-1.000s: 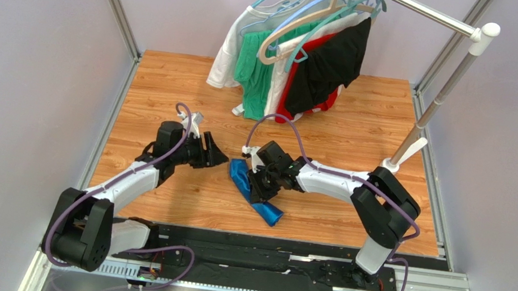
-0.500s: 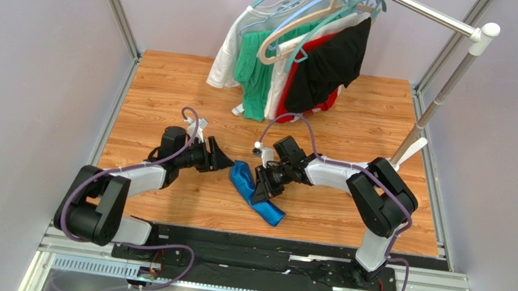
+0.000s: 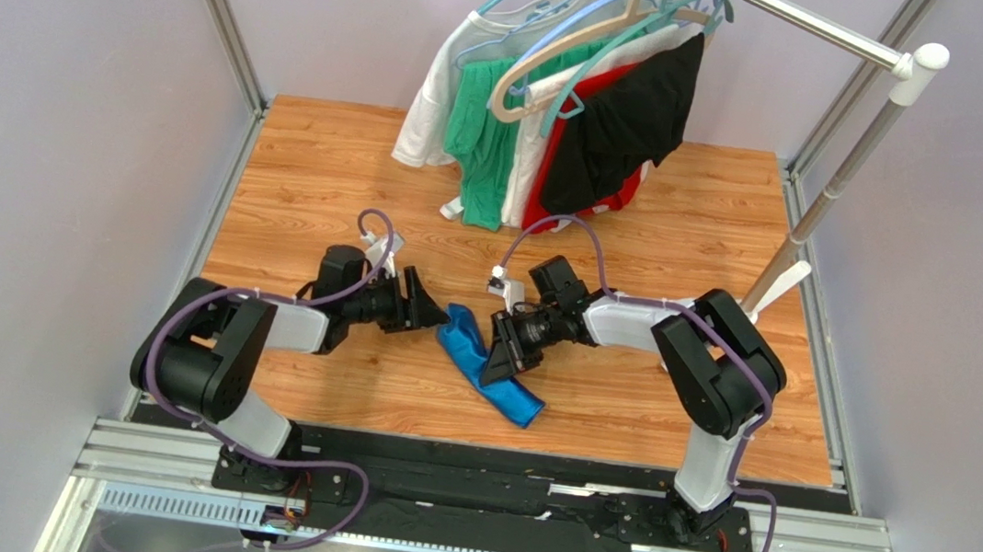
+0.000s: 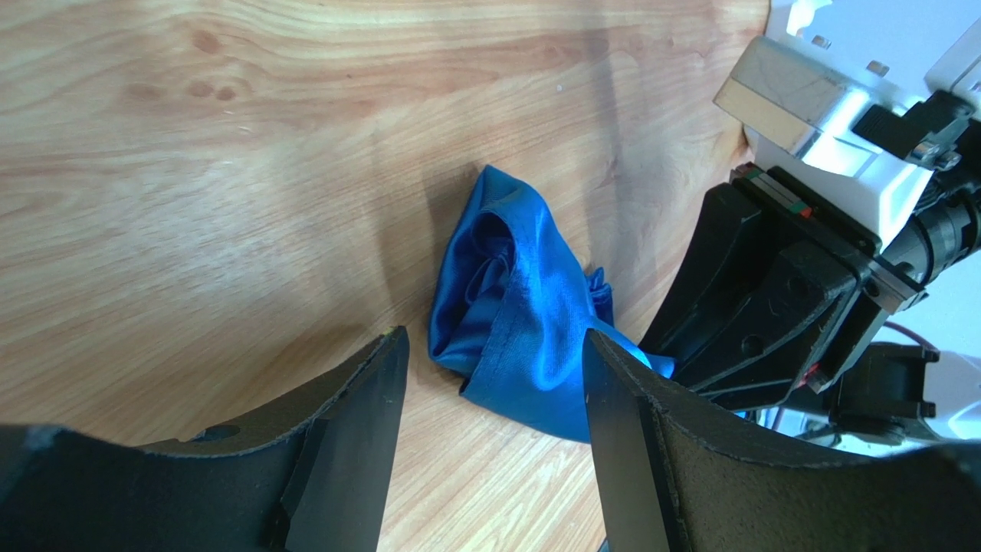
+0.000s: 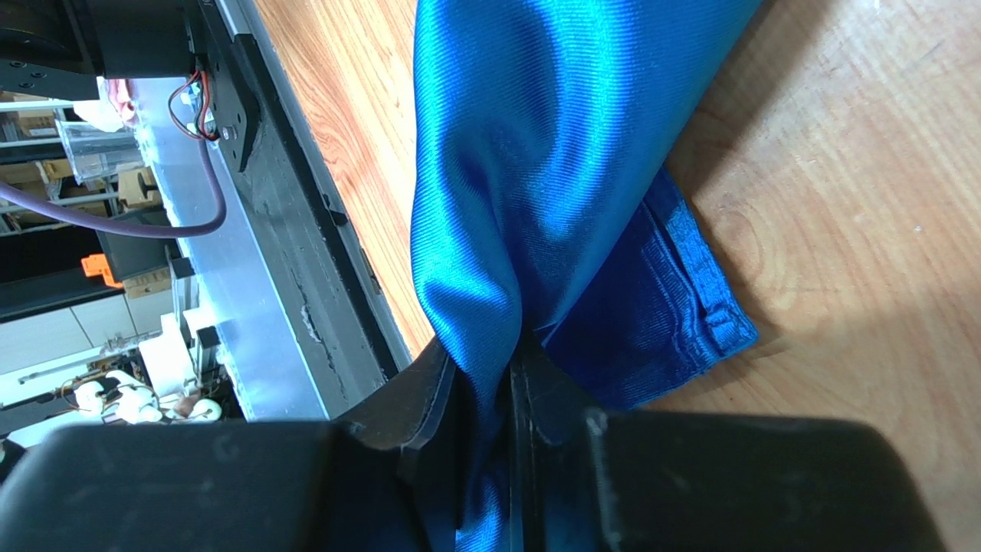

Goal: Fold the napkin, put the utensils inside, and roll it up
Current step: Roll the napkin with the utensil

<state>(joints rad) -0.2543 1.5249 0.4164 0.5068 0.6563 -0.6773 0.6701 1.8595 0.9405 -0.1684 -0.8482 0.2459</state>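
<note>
Napkin (image 3: 460,338) lay bunched, nothing folded, no utensils seen. Right hand (image 5: 497,385) pinched it; left hand (image 4: 495,359) hung released beside it.

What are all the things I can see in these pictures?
Royal-blue shiny cloth napkin: one, blue, bunched on the table between the two tools.
Light-brown wooden table: one, brown, under everything.
Cloth garments on hangers: several, green, white, red and black, at the table's far edge.
Silver metal clothes rail: one, silver with white joints, far right, carrying the hangers.
Left arm: one, black and white with a purple cable, reaching in from the near edge.
Right arm: one, same colours, reaching in from the near edge.
Left tool: one, black, open, close beside the napkin's left end.
Right tool: one, black, shut on the napkin.
</note>
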